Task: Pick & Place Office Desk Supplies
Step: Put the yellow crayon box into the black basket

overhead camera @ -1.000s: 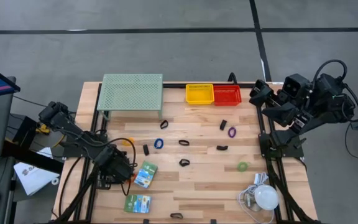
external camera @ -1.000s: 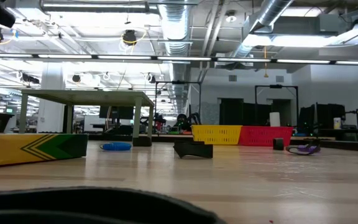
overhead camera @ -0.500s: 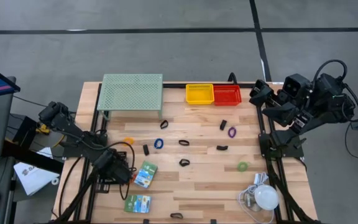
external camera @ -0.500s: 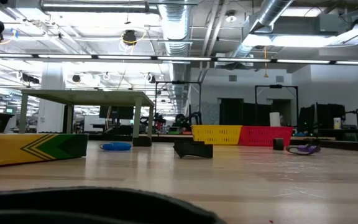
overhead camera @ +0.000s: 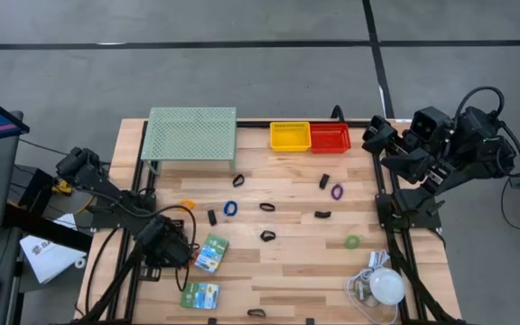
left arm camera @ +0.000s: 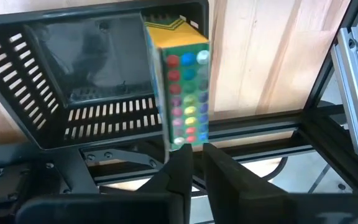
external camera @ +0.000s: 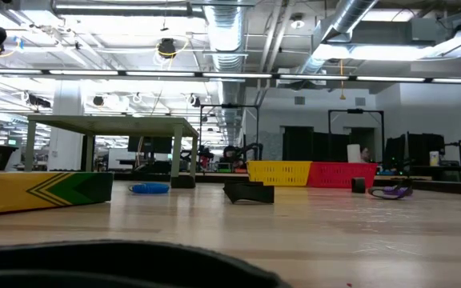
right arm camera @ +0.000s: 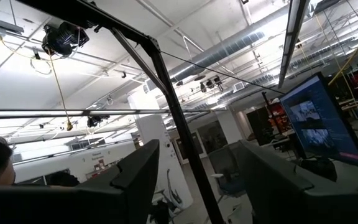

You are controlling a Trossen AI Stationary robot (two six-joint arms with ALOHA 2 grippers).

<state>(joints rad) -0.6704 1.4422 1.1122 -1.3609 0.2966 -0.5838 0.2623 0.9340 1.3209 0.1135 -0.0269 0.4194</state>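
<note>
On the wooden bench [overhead camera: 287,271], the left hand [left arm camera: 194,163] is empty, just opening beside a crayon box at a black tray [left arm camera: 73,87]; the right hand [right arm camera: 194,180] waits open.

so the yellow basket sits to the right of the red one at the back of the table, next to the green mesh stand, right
Not quite. In the high view the yellow basket sits left of the red basket, between it and the green mesh stand. The rest holds: both stand at the table's back edge.

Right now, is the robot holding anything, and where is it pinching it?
No, the left gripper is empty, just opening beside a crayon box at a black bin. The right gripper holds nothing.
</note>
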